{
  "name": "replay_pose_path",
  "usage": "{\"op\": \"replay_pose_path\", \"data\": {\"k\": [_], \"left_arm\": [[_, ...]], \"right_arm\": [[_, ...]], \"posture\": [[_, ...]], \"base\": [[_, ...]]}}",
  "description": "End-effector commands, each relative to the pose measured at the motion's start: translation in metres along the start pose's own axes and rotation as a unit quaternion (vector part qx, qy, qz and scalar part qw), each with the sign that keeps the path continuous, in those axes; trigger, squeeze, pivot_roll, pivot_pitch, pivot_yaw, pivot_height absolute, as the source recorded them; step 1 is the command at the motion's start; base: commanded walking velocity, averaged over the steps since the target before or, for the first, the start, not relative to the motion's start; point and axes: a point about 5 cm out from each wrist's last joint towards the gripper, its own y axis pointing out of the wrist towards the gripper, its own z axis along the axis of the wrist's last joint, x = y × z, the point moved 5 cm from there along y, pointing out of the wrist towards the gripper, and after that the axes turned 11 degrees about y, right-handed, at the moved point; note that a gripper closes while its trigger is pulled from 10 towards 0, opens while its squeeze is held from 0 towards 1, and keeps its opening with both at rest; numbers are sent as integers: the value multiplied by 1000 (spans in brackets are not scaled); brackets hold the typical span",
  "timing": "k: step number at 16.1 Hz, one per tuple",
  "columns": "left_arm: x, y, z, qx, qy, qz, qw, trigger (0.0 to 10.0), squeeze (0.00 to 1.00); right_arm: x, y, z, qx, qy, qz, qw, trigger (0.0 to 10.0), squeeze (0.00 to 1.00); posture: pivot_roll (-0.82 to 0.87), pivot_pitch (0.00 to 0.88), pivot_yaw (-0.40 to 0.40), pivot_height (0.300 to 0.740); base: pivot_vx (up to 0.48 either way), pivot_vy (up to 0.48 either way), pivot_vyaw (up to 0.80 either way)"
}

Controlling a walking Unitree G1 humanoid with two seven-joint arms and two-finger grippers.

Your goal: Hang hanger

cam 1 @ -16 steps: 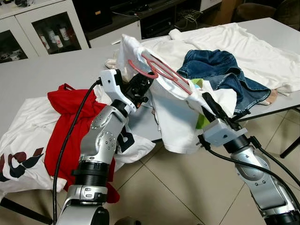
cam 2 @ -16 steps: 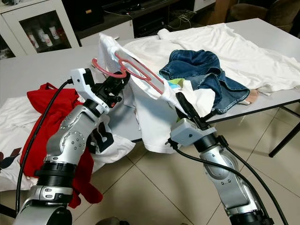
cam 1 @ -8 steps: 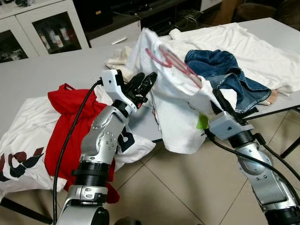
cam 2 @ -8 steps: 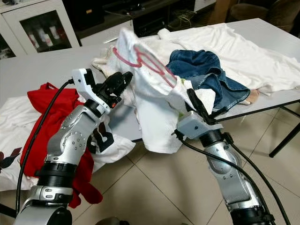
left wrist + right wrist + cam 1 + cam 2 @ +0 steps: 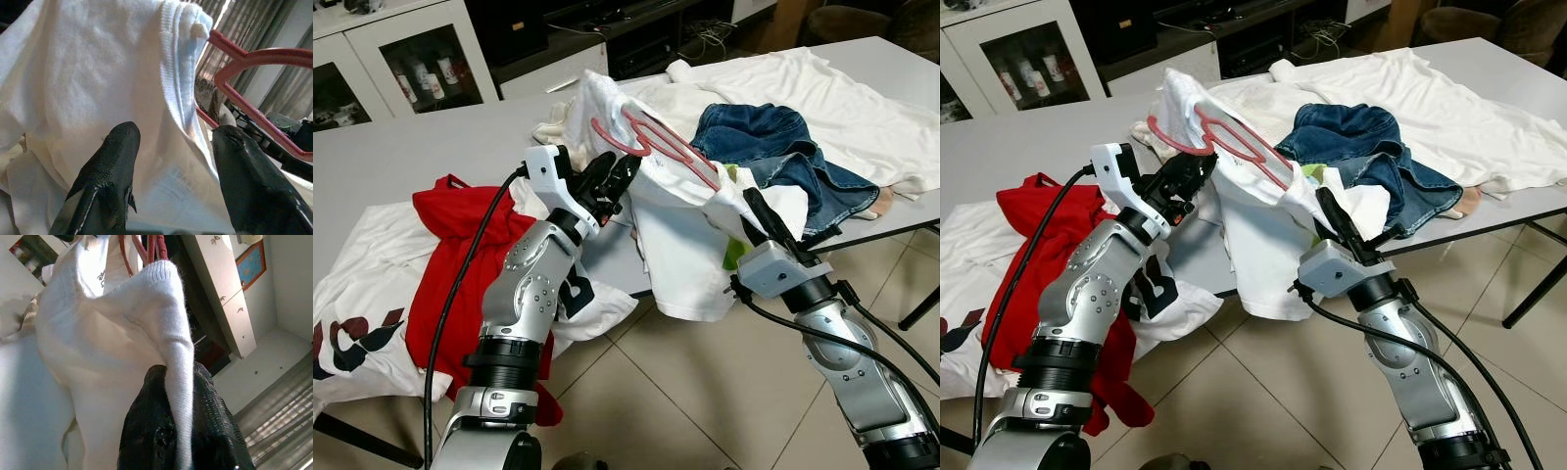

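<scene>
- The red hanger [image 5: 651, 147] sits upper centre of the frame, partly inside the white shirt [image 5: 680, 259] that drapes off the table [image 5: 411, 162] edge.
- Right gripper [image 5: 751, 208] — fingers pinched together on the shirt's hem, right of centre.
- Left gripper [image 5: 612, 176] — fingers spread apart at the shirt's left edge, just below the hook.

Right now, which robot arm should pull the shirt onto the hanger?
Probably the left. The left gripper is open beside the white shirt and red hanger, free to grab. The right gripper is busy pinching the shirt.
</scene>
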Motion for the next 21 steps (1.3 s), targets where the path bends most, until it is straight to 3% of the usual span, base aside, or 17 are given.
{"op": "replay_pose_path", "data": {"k": [1, 2, 3, 4, 5, 6, 7, 10, 11, 12, 17, 21], "left_arm": [[0, -1, 5, 3, 13, -3, 1000, 10000, 0], [0, -1, 5, 3, 12, -2, 1000, 10000, 59], [-1, -1, 5, 3, 13, -1, 1000, 10000, 522], [-2, -1, 5, 2, 14, 2, 1000, 10000, 659], [-3, -1, 5, 0, 15, 5, 1000, 10000, 584], [-3, -1, 5, 1, 16, 6, 1000, 10000, 153], [-3, -1, 5, 1, 17, 6, 1000, 10000, 0], [-4, 0, 6, 3, 16, 6, 1000, 10000, 0], [-4, 0, 7, 5, 14, 6, 1000, 1098, 0], [-4, -1, 7, 8, 13, 6, 1000, 0, 0], [-4, -2, 2, 2, 18, 6, 1000, 0, 0], [-3, 0, 5, 10, 13, 4, 1000, 0, 0]], "right_arm": [[-1, 0, 7, 17, 0, -2, 1000, 10000, 0], [-3, 0, 8, 19, -2, 2, 1000, 10000, 0], [-4, 0, 9, 22, -2, 5, 1000, 10000, 0], [-5, 1, 13, 32, 3, 5, 999, 10000, 0], [-5, 1, 18, 42, 9, 5, 999, 10000, 0], [-6, 1, 19, 45, 13, 5, 999, 10000, 0], [-7, 0, 19, 44, 12, 8, 999, 10000, 0], [-13, -2, 18, 43, 12, 17, 999, 10000, 0], [-12, -2, 18, 42, 17, 15, 999, 10000, 0], [-11, -3, 15, 35, 33, 15, 999, 10000, 0], [-21, -14, 3, -1, 115, 53, 992, 10000, 0], [-20, -10, 7, 5, 134, 57, 989, 10000, 0]], "posture": [[58, 9, 119, 740], [58, 9, 119, 740], [60, 7, 119, 740], [60, 7, 119, 740], [61, 6, 121, 740], [61, 6, 121, 740], [61, 6, 121, 740], [60, 5, 122, 740], [60, 5, 122, 740], [58, 3, 124, 740], [54, 0, 123, 740], [54, 0, 119, 740]], "base": [[0, 0, 0], [0, 0, 0], [0, 0, 0], [0, 0, 0], [0, 0, 0], [0, 0, 0], [0, 0, 0], [0, 0, 0], [0, 0, 0], [0, 0, 0], [0, 0, 0], [0, 0, 0]]}}
